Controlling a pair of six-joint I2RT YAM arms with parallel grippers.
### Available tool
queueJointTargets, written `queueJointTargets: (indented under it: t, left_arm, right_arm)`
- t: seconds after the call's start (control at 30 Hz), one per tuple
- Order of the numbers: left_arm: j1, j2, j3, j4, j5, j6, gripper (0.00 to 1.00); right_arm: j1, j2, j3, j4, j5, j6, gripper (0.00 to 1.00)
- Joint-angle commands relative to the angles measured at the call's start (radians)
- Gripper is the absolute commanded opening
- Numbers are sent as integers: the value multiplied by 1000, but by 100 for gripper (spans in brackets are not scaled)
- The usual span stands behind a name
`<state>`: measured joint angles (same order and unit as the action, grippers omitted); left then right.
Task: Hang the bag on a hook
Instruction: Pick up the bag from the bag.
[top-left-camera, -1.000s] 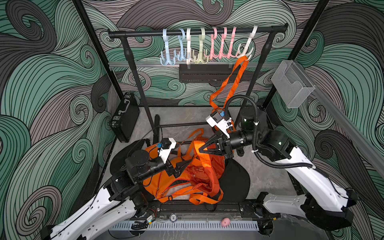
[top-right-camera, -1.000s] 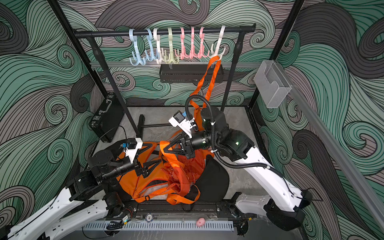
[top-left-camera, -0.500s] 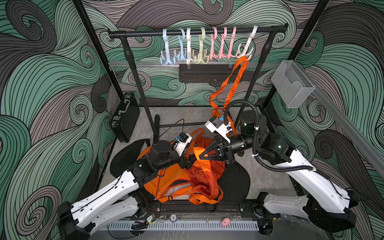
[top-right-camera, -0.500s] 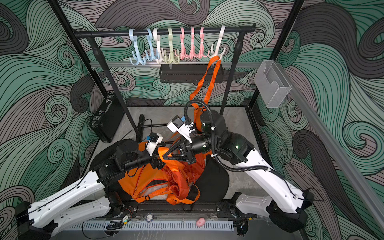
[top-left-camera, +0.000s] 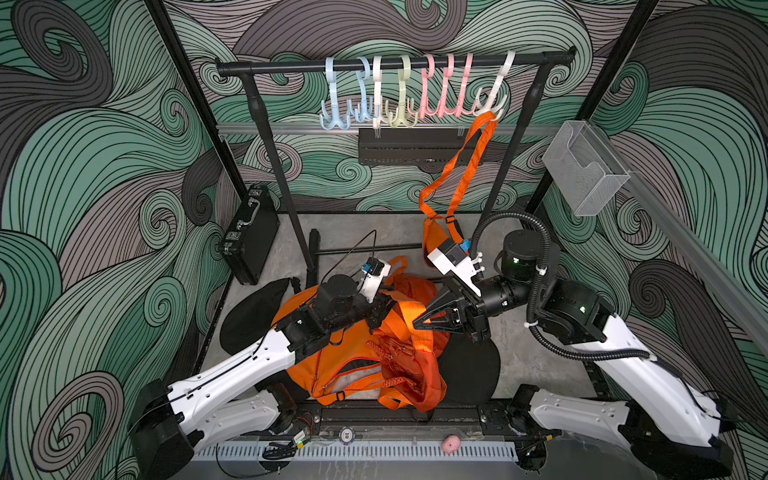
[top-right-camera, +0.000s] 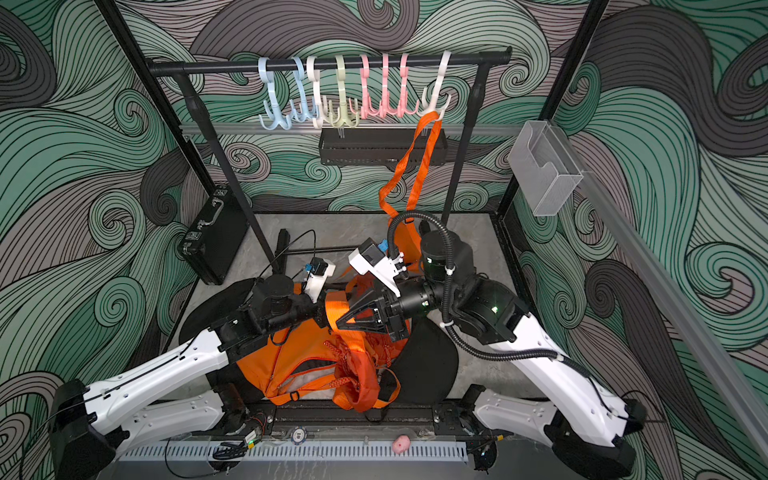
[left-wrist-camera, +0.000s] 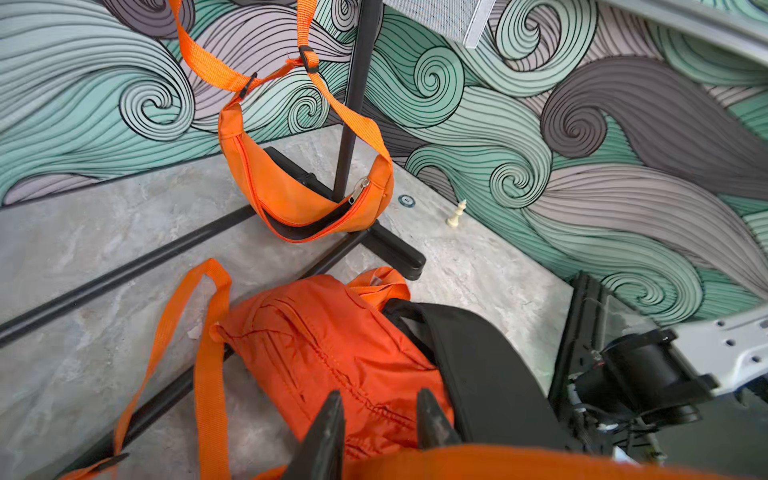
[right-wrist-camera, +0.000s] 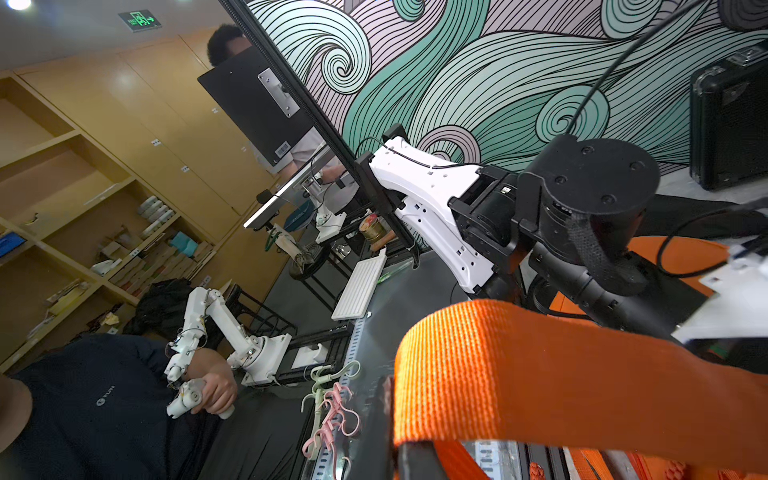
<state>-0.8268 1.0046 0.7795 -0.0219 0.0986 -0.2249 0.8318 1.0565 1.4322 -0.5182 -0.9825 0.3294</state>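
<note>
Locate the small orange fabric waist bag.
In both top views the waist bag hangs by its strap from the white plastic hook at the right end of the black rail, pouch dangling beside the rack's right post.

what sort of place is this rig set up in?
Probably a lab teleoperation cell: swirl-printed backdrop panels box in the tabletop, a rack of plastic hooks stands inside, and the right wrist view shows an operator gripping a small leader arm near storage shelves.

Soft, even light, seemingly from above; shadows faint. Both top views are sharp but bowed at the edges. In the left wrist view the nearest strap (left-wrist-camera: 498, 461) is blurred; in the right, a lamp (right-wrist-camera: 18, 4) glares.
</note>
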Motion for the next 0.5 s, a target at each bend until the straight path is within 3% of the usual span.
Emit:
queueJointTargets:
  t: [0.0,0.13,0.37,0.47]
  left_arm:
    - [3,-81,5,-48,-62,11,14]
    - [2,-163,7,-126,-93,14,0]
    - [2,-207,133,-427,-91,60,0]
    - [2,-159,249,-601,-54,100,0]
  right_arm:
    - [-56,-76,-29,14,103,-13,0]
    - [-170,-104,-74,17,240,52,0]
    - [-333,-73,-124,-31,507,143,0]
    - [-386,-23,-122,-90,535,130,0]
